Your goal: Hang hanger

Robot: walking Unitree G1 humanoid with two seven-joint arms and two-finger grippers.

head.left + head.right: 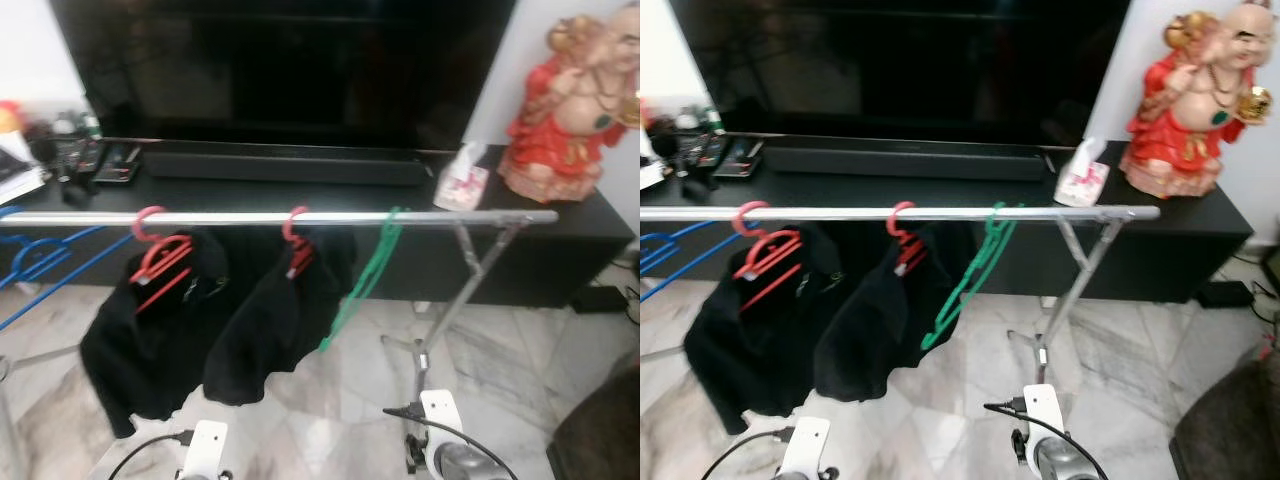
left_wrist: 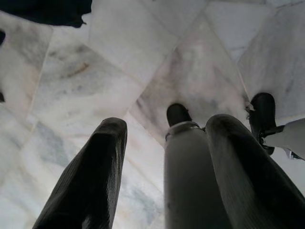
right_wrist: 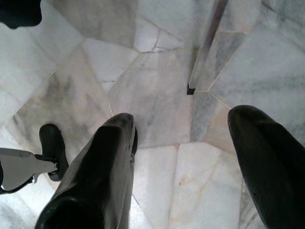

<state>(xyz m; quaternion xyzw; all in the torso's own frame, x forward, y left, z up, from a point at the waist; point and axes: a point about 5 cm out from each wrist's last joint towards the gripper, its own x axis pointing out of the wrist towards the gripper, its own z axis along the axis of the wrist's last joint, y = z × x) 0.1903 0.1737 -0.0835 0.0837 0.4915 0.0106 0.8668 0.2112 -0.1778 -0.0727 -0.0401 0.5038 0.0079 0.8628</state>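
On the rail (image 1: 300, 217), green hanger (image 1: 362, 280) hangs; both hands (image 2: 164, 167) (image 3: 186, 157) spread, empty.

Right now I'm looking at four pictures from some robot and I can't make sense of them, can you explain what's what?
The two upper pictures come from a camera on a humanoid robot's head, looking forward and down. They show a silver clothes rail standing before a black TV cabinet. Hooked over the rail are two red hangers carrying black garments, and a bare green hanger hanging tilted. A blue hanger shows at the left edge. On the cabinet stand a red figurine and a tissue pack.

The two lower pictures come from cameras on the robot's wrists, looking along each gripper's two black fingers at the marble floor. The left gripper and right gripper are both open and hold nothing; the arms hang low.
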